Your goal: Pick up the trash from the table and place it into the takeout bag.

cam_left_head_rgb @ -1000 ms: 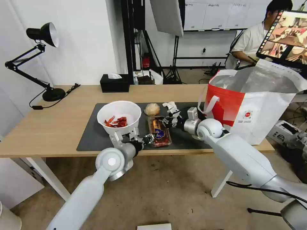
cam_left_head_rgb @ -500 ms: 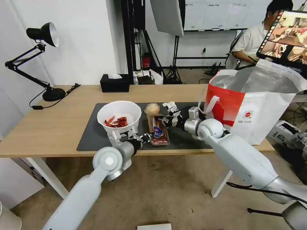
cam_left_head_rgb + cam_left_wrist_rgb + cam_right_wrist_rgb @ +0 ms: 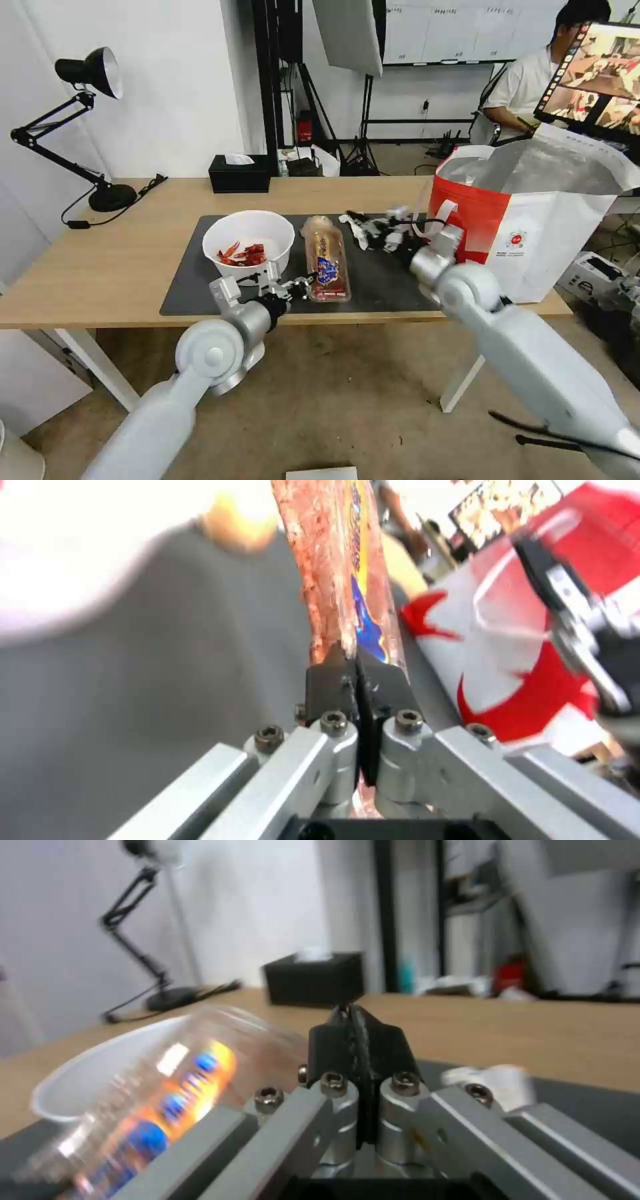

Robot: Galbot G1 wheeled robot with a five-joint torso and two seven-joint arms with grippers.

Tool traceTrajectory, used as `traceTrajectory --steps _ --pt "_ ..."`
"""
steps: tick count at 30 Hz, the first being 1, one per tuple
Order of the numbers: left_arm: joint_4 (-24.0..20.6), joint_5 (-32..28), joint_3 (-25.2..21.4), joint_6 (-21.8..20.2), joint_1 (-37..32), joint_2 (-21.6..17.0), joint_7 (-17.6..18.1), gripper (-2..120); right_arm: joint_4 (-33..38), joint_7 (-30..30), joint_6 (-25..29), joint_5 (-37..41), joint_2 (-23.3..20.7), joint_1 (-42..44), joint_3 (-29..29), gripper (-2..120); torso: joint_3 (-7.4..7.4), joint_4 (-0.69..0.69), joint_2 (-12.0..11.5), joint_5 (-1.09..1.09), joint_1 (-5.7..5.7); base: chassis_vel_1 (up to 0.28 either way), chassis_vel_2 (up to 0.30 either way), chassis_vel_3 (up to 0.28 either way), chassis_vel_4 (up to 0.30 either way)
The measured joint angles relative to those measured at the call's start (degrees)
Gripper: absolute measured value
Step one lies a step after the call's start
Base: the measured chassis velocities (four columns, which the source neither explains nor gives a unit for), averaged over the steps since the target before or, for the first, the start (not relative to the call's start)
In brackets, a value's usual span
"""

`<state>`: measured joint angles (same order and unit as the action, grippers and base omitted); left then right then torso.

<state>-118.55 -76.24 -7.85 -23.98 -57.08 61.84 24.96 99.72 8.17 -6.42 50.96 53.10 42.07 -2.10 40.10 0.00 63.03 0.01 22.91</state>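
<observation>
A clear food tray (image 3: 326,257) with a blue-and-orange label is held up above the dark mat (image 3: 190,287). My left gripper (image 3: 300,287) is shut on its near edge, and its fingers (image 3: 333,677) pinch the tray (image 3: 337,575). The white bowl (image 3: 248,239) with red scraps stands just left of it. A tan ball (image 3: 313,223) peeks out behind the tray's far end. My right gripper (image 3: 352,217) hovers shut over the mat beside the crumpled tissue (image 3: 361,235), with nothing seen between its fingers (image 3: 380,1045). The takeout bag (image 3: 533,227) stands open at the right end of the table (image 3: 120,267).
A black tissue box (image 3: 239,173) sits at the table's back edge. A black desk lamp (image 3: 100,193) stands at the far left. Bare wood lies left of the mat. A person sits at a screen behind the bag.
My right gripper has drawn back from the tray's far end toward the bag. The tray has swung straighter and slid slightly left in my left gripper, now covering part of the tan ball.
</observation>
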Motion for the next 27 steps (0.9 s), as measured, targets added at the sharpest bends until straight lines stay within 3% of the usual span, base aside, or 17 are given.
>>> traceTrajectory --steps 2,3,6,11,15,18,23,25,27 --pt "-1.9 2.8 -1.9 1.1 -1.4 -1.2 -1.3 0 6.1 -5.6 0.7 -3.6 -1.2 7.5 -4.6 0 -0.01 0.0 0.0 -0.03 0.0 0.0 0.0 0.0 0.0" --pt "-1.9 2.8 -1.9 1.1 -1.4 -1.2 -1.3 0 6.1 -5.6 0.7 -3.6 -1.2 7.5 -4.6 0 -0.01 0.0 0.0 -0.03 0.0 0.0 0.0 0.0 0.0" --pt "-4.6 5.6 -4.4 3.2 -1.4 -2.7 -3.3 0 13.7 -9.9 1.6 -10.2 -3.5 18.7 -9.7 0 0.0 -0.02 0.0 -0.01 0.0 0.0 0.0 0.0 0.0" --pt "-5.0 6.3 -5.0 5.1 0.1 -2.9 -3.8 0 17.4 -11.3 2.1 -12.3 -3.9 25.2 -12.0 0 0.0 0.02 0.0 -0.02 0.0 0.0 0.0 0.0 0.0" --pt "-4.1 6.3 -3.7 6.6 3.7 -3.0 -4.4 0 20.5 -11.3 3.4 -15.6 -2.7 34.0 -16.3 0 0.0 0.0 0.0 0.0 0.0 0.0 0.0 0.0 0.0" --pt "-2.1 6.3 -1.0 8.0 8.9 -2.5 -4.8 0 22.5 -9.4 6.3 -19.4 -0.5 43.9 -22.6 0 0.0 0.0 0.0 0.0 0.0 0.0 0.0 0.0 0.0" --pt "0.6 6.4 2.3 8.9 14.3 -0.9 -5.0 0 23.2 -7.1 9.4 -22.9 1.8 52.3 -27.7 2 0.0 -0.04 0.0 0.0 0.0 0.0 0.0 0.0 0.0" --pt "3.2 6.4 5.7 9.5 18.6 0.6 -5.0 0 23.2 -5.8 11.5 -23.7 3.4 56.0 -29.5 14 0.0 -0.02 0.0 -0.01 0.0 0.0 0.0 0.0 0.0" --pt "3.9 6.4 6.8 9.7 19.8 1.1 -5.1 0 23.1 -5.4 12.0 -23.9 3.8 56.6 -29.8 17 0.0 -0.01 0.0 -0.02 0.0 0.0 0.0 0.0 0.0"
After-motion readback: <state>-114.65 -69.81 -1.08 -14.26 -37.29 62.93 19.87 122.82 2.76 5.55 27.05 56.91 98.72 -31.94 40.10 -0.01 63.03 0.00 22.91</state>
